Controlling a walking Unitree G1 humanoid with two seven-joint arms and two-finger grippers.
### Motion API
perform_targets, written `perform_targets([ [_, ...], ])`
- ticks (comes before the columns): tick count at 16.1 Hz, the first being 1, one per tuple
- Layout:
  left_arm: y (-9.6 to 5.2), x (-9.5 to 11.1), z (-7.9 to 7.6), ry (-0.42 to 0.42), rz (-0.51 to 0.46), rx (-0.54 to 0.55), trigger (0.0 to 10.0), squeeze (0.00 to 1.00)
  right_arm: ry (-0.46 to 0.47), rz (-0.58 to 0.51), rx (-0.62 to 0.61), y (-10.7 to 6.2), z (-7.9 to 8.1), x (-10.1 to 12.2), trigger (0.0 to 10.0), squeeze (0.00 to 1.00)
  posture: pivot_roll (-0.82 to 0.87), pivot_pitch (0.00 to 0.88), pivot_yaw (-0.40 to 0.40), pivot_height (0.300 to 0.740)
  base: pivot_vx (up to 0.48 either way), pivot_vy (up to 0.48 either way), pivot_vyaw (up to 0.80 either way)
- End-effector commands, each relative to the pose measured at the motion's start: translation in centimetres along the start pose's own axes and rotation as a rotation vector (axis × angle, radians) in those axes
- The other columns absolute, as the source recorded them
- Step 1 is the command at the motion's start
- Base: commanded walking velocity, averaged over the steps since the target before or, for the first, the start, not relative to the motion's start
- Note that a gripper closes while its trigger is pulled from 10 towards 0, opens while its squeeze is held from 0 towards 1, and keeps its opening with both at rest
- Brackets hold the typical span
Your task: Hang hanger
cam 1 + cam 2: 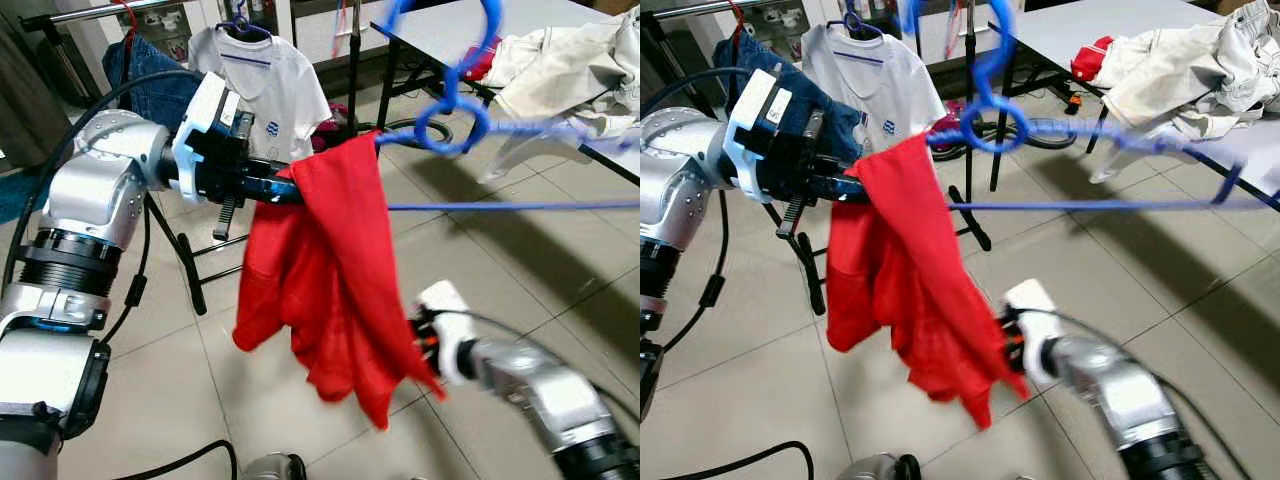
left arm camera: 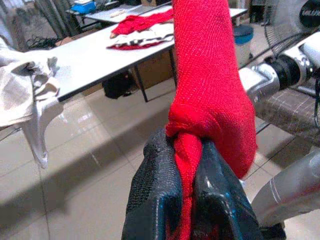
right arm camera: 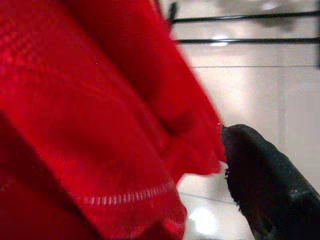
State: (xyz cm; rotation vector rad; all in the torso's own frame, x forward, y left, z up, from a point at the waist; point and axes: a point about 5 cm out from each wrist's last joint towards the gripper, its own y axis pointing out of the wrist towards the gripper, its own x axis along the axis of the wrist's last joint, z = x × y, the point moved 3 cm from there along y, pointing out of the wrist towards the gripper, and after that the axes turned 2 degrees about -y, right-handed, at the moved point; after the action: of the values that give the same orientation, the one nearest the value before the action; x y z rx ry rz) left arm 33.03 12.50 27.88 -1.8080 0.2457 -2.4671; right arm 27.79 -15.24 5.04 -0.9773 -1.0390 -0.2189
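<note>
A red garment (image 1: pixel 330 270) hangs from a blue plastic hanger (image 1: pixel 455 110) that is held up close to my head and looks blurred, its hook (image 1: pixel 480 30) pointing up. My left gripper (image 1: pixel 285 190) is shut on the bunched red cloth at the hanger's left end; in the left wrist view the two black fingers (image 2: pixel 155 190) pinch a fold of it. My right gripper (image 1: pixel 422 338) is low on the right, at the garment's right edge, with cloth beside its fingers. Red fabric (image 3: pixel 90 125) lies right before the right wrist camera.
A clothes rack behind has a rail (image 1: pixel 100 12) with a white T-shirt (image 1: pixel 265 90) on a blue hanger and jeans (image 1: pixel 150 80); its black legs (image 1: pixel 195 270) stand on the tiled floor. A grey table (image 1: pixel 440 25) at right carries heaped pale clothes (image 1: pixel 570 70).
</note>
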Motion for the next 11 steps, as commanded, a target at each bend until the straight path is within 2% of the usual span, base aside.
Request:
perform_targets([
  [1,-2.2,1.8,0.6,0.081,-0.030,0.103,0.0,0.00,0.044,0.101,-0.100,-1.4,-2.4,-2.8,0.0,0.00,0.01,0.074,0.060,0.740,0.000,0.000,0.00],
  [3,-2.5,1.4,0.5,0.074,-0.013,0.123,0.0,0.00,0.064,0.073,-0.160,-3.0,-4.4,-2.4,0.0,0.00,0.01,0.072,0.061,0.740,0.000,0.000,0.00],
  [5,-2.7,1.1,0.5,0.068,-0.010,0.142,0.0,0.00,0.123,0.017,-0.222,-4.8,-6.4,-1.7,0.0,0.00,0.00,0.068,0.062,0.740,0.000,0.000,0.00],
  [8,-2.8,0.9,0.4,0.066,-0.003,0.156,0.0,0.00,0.121,0.029,-0.253,-5.7,-7.4,-2.2,0.0,0.00,0.00,0.065,0.058,0.740,0.000,0.000,0.00],
  [10,-2.9,0.7,0.4,0.068,-0.005,0.172,0.0,0.00,0.141,-0.010,-0.300,-6.5,-8.3,-1.7,0.0,0.00,0.00,0.061,0.057,0.740,0.000,0.000,0.00],
  [11,-2.8,0.7,0.3,0.068,-0.010,0.182,0.0,0.00,0.175,-0.066,-0.344,-7.0,-9.2,-1.0,0.0,0.00,0.00,0.057,0.056,0.740,0.000,0.000,0.00],
])
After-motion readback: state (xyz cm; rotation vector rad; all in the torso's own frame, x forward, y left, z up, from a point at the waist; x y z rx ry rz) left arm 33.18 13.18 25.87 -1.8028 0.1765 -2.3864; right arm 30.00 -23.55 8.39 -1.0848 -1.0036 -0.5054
